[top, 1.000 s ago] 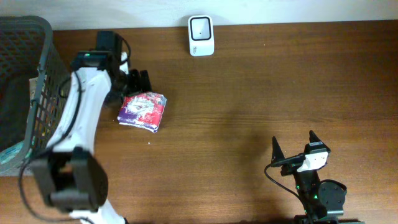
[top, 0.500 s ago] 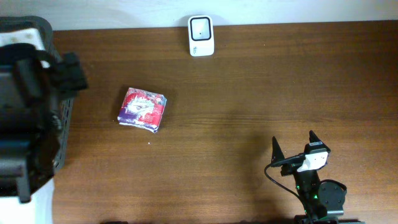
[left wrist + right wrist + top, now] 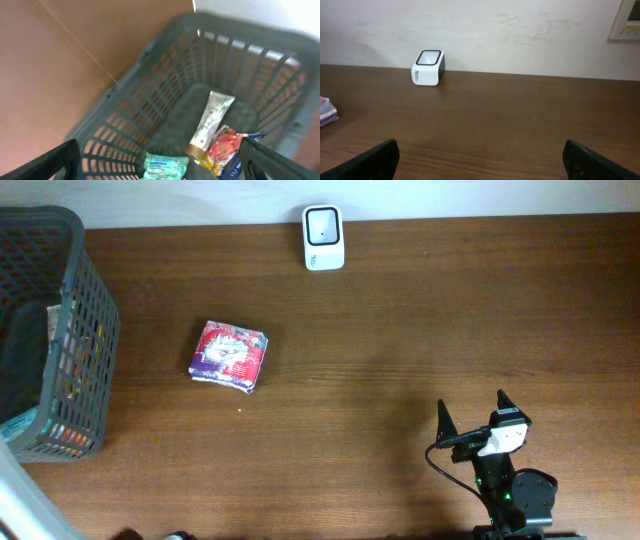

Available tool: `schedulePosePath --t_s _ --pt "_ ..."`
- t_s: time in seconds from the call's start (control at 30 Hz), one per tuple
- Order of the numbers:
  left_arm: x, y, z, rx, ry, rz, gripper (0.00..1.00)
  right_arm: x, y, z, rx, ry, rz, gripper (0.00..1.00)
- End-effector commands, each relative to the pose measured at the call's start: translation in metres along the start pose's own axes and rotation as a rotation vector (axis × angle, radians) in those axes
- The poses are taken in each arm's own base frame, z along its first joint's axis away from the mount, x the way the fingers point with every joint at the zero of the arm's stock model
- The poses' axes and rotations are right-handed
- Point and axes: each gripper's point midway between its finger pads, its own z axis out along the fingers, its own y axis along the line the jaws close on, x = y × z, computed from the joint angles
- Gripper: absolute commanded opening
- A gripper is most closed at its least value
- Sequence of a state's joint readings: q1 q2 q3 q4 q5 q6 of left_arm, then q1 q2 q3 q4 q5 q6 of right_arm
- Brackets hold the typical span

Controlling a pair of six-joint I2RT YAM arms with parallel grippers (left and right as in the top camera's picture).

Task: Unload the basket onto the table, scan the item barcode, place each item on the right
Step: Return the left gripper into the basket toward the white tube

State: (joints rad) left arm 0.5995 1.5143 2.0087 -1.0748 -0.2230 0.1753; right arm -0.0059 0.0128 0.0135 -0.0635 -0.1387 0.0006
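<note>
A wide, dark brown wooden table fills the overhead view, backed by a scuffed off-white wall along its far edge. A dark grey plastic basket stands at the table's left end. My left gripper hangs over it with fingers spread wide, grasping nothing; below it lie a pale tube, a red packet and a green packet.

The item to scan, a red and purple packet, lies flat on the table just right of the basket. The white barcode scanner stands at the far edge, well apart from the packet, with bare wood between them. My right gripper rests near the front right, fingers splayed and empty, facing the scanner.
</note>
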Motion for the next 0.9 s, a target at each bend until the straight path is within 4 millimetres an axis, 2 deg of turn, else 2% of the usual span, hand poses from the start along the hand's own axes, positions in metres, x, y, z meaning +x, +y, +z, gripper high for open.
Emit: schedulePosePath --t_s 0.0,0.03,0.13,0.23,0.27,0.37,0.47,0.57,0.7,0.83,0.87 --pt "0.016 -0.011 0.054 0.065 0.096 0.068 0.98 0.003 0.001 0.0 -0.002 0.003 0.008 0.99" --pt "0.022 -0.016 0.068 0.081 0.126 0.088 0.99 0.003 0.001 0.0 -0.002 0.003 0.008 0.99" --pt "0.045 -0.046 0.109 0.218 0.204 0.163 0.98 0.003 0.001 0.0 -0.002 0.003 0.008 0.99" --pt "0.073 -0.061 0.151 0.253 0.306 0.175 0.96 0.003 0.001 0.0 -0.002 0.003 0.008 0.99" --pt "0.089 -0.068 0.169 0.266 0.357 0.179 0.95 0.003 0.001 0.0 -0.002 0.003 0.008 0.99" --pt "0.127 -0.082 0.209 0.294 0.466 0.19 0.89 0.003 0.001 0.0 -0.002 0.003 0.008 0.99" --pt "0.167 -0.095 0.248 0.306 0.561 0.201 0.88 0.003 0.001 0.0 -0.002 0.003 0.008 0.99" --pt "0.19 -0.099 0.272 0.3 0.606 0.204 0.88 0.003 0.001 0.0 -0.002 0.003 0.008 0.99" --pt "0.216 -0.103 0.291 0.325 0.651 0.188 0.88 0.003 0.001 0.0 -0.002 0.003 0.008 0.99" --pt "0.234 -0.119 0.3 0.398 0.676 0.18 0.69 0.003 0.001 0.0 -0.002 0.003 0.008 0.99" --pt "0.236 -0.119 0.302 0.399 0.677 0.18 0.57 0.003 0.001 0.0 -0.002 0.003 0.008 0.99"
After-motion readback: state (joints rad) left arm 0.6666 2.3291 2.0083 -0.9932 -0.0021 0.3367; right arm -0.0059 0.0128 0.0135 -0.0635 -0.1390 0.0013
